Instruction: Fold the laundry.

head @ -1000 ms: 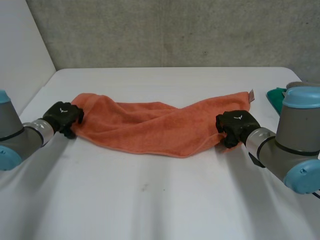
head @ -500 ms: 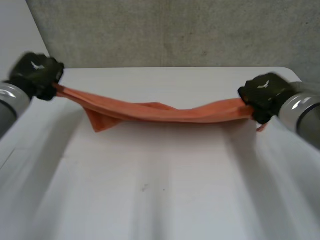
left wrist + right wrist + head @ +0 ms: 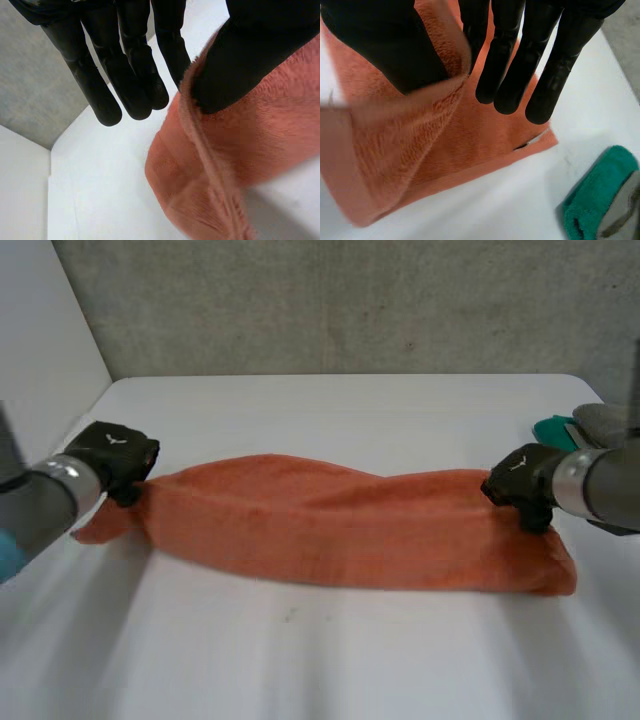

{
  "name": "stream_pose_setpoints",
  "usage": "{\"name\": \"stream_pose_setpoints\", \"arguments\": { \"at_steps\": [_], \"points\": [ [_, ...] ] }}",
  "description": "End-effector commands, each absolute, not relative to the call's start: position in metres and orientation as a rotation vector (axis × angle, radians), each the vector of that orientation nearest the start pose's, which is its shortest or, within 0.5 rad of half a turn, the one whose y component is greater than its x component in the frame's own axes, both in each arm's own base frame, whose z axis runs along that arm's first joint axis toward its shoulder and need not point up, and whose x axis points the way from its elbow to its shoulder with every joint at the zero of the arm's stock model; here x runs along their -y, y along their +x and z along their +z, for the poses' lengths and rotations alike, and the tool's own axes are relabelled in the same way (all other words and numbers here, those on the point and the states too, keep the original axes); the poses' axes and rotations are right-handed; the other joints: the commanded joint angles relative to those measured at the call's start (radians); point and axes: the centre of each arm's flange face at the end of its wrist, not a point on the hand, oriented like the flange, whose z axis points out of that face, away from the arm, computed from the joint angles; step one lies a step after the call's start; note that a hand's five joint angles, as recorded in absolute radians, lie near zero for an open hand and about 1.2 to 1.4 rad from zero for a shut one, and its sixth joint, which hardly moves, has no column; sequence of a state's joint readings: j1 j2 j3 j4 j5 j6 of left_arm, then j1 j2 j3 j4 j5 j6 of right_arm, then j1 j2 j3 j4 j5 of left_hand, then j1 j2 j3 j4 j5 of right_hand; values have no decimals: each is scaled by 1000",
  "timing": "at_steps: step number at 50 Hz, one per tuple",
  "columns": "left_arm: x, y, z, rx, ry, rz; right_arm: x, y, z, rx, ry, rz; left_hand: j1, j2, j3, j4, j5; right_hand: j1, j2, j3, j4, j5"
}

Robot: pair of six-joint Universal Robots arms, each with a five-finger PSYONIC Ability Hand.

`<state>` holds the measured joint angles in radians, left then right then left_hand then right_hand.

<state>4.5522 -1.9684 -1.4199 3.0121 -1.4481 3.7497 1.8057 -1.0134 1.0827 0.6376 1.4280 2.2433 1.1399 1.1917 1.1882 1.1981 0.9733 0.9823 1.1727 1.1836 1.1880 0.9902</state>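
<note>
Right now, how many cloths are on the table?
2. The orange towel lies stretched across the middle; a green cloth sits at the right edge. A grey thing beside it may be a third cloth, partly hidden.

Teal cloth [image 3: 552,428] half behind right arm [image 3: 610,490], towel [image 3: 200,165] edge under left hand [image 3: 240,55]

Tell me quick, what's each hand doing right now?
Left hand: shut, pinching one end of the orange terry towel against its thumb.
Right hand: shut, pinching the towel's other end.
</note>
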Motion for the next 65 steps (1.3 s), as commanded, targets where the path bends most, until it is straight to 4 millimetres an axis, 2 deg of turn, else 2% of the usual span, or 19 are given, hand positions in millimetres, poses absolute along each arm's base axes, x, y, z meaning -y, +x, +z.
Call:
{"name": "stream_pose_setpoints", "arguments": {
  "at_steps": [1, 5, 6, 9, 10, 13, 16, 20, 24, 29, 32, 37, 41, 46, 51, 55, 60, 63, 65],
  "points": [
    [387, -221, 235, -1939, 965, -1925, 356, 247, 249, -2380, -1537, -1844, 256, 205, 208, 198, 248, 414, 224, 213, 208, 231],
    [412, -232, 288, -1586, 825, -2223, 384, 264, 307, -2134, -1284, -2308, 256, 205, 208, 198, 248, 414, 224, 213, 208, 231],
    [418, -235, 314, -1413, 746, -2344, 392, 267, 336, -2000, -1167, -2501, 256, 205, 208, 198, 248, 414, 224, 213, 208, 231],
    [419, -235, 361, -1140, 590, -2506, 401, 269, 387, -1681, -945, -2834, 256, 205, 208, 198, 248, 414, 224, 213, 208, 231],
    [413, -234, 391, -981, 497, -2592, 402, 270, 398, -1601, -902, -2904, 256, 205, 208, 198, 248, 414, 224, 213, 208, 231],
    [404, -227, 423, -853, 376, -2663, 399, 269, 431, -1353, -764, -3093, 256, 205, 208, 198, 248, 414, 224, 213, 208, 231],
    [403, -223, 425, -884, 351, -2667, 395, 268, 436, -1313, -758, -3111, 256, 205, 208, 198, 248, 414, 224, 213, 208, 231],
    [404, -224, 402, -1026, 402, -2628, 396, 270, 418, -1392, -805, -3053, 256, 205, 208, 198, 248, 414, 224, 213, 208, 231],
    [406, -222, 361, -1200, 473, -2551, 398, 273, 383, -1524, -896, -2938, 256, 205, 208, 198, 248, 414, 224, 213, 208, 231],
    [401, -219, 292, -1442, 568, -2418, 395, 279, 312, -1706, -1085, -2692, 256, 205, 208, 198, 248, 414, 224, 213, 208, 231],
    [397, -219, 266, -1527, 614, -2366, 391, 281, 280, -1775, -1170, -2574, 256, 205, 208, 198, 248, 414, 224, 213, 208, 231],
    [389, -226, 172, -1804, 783, -2160, 382, 282, 197, -1971, -1322, -2277, 256, 205, 208, 198, 248, 414, 224, 213, 208, 231],
    [371, -225, 142, -1898, 891, -2011, 371, 276, 164, -2076, -1417, -2131, 256, 205, 208, 198, 248, 414, 224, 213, 208, 231],
    [342, -216, 134, -1923, 1025, -1832, 345, 265, 151, -2185, -1560, -1930, 256, 205, 208, 198, 248, 414, 224, 213, 208, 231],
    [297, -203, 148, -1937, 1157, -1660, 302, 248, 168, -2266, -1727, -1691, 256, 205, 208, 198, 248, 414, 224, 213, 208, 231],
    [253, -188, 156, -2020, 1253, -1468, 264, 221, 180, -2400, -1784, -1386, 256, 205, 208, 198, 248, 414, 224, 213, 208, 231],
    [180, -154, 145, -2313, 1450, -913, 206, 175, 177, -2470, -1937, -810, 256, 205, 208, 198, 248, 414, 224, 213, 208, 231],
    [170, -151, 143, -2357, 1464, -853, 205, 164, 175, -2436, -2013, -794, 256, 205, 208, 198, 248, 414, 224, 213, 208, 231],
    [170, -154, 143, -2326, 1473, -901, 219, 157, 173, -2487, -1966, -890, 256, 205, 208, 198, 248, 414, 224, 213, 208, 231]
  ]
}}
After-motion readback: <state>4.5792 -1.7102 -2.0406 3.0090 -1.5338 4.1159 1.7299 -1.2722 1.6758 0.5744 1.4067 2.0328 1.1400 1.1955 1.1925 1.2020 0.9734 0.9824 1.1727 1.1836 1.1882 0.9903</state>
